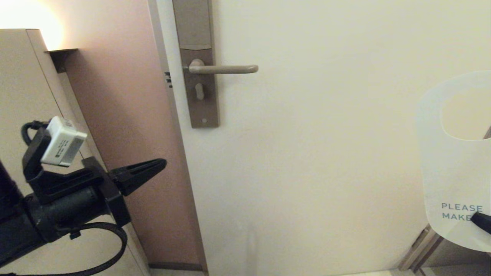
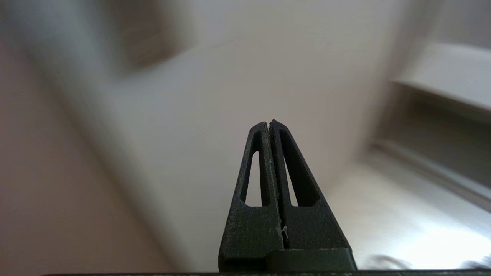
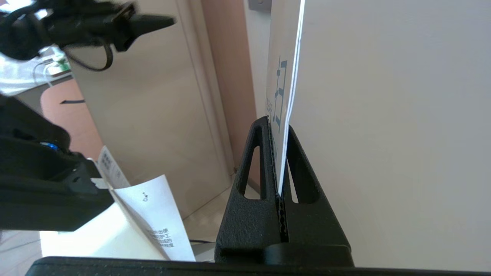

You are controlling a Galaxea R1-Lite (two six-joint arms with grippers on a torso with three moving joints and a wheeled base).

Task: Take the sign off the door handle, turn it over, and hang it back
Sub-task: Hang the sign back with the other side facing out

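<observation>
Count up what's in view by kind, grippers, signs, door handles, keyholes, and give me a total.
Grippers: 2, the left gripper shut and empty, the right gripper shut on the sign
Signs: 1
Door handles: 1, the door handle, bare
Keyholes: 1, the keyhole
Total: 5

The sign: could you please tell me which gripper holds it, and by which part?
The right gripper pinches the sign by its lower end, below the hole. The left gripper is shut on nothing.

The sign [image 1: 454, 180] reads "PLEASE MAKE" — the rest is cut off.
</observation>
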